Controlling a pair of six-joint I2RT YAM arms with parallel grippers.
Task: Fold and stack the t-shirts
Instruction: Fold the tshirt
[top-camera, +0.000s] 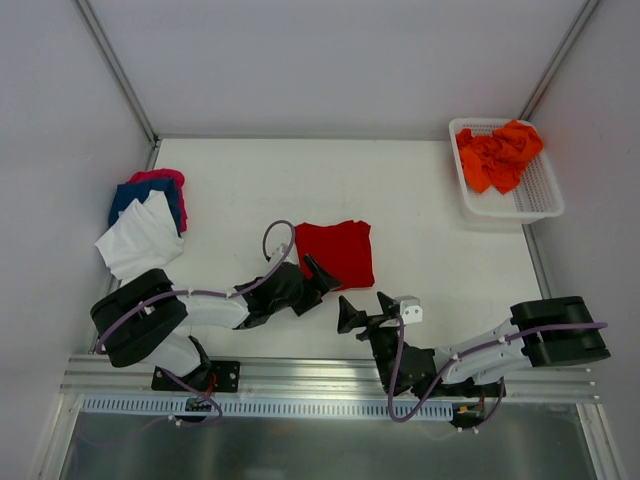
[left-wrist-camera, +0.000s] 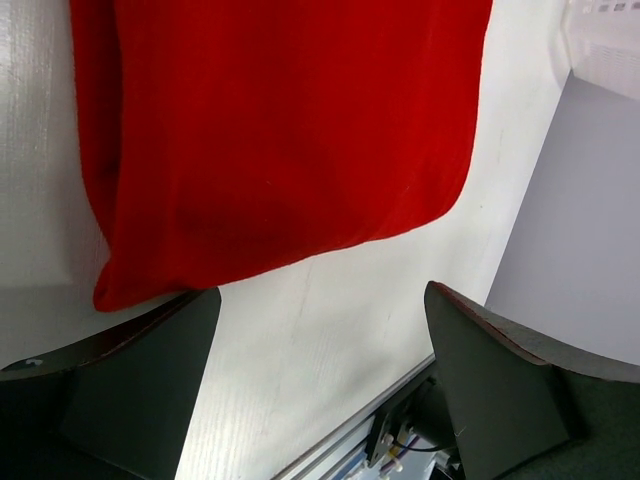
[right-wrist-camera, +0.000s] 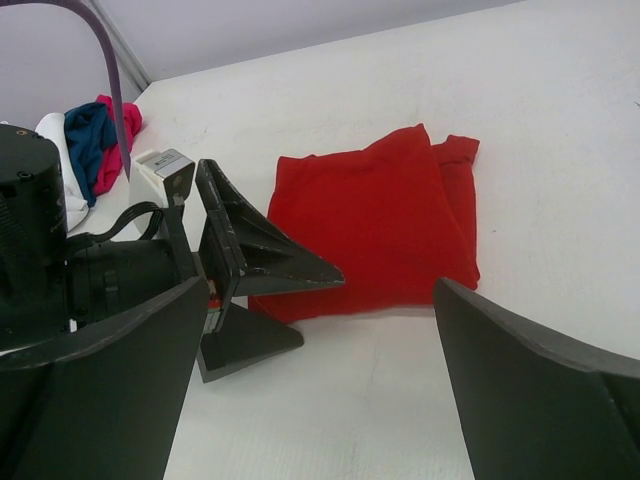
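We see the folded red t-shirt (top-camera: 337, 252) lying flat, well apart from the stack (top-camera: 148, 215). The left gripper (top-camera: 318, 278), on the stack's side, and the right gripper (top-camera: 367, 308), farther off, both gape empty. Our worry is a one-layer pinch that unfolds the tee on its way to the stack.

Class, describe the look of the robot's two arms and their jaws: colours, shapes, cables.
Both the left arm and the right arm mix black joint housings with pale grey links. A thin purple cable runs along each. The jaws are dark, flat, triangular wedges.
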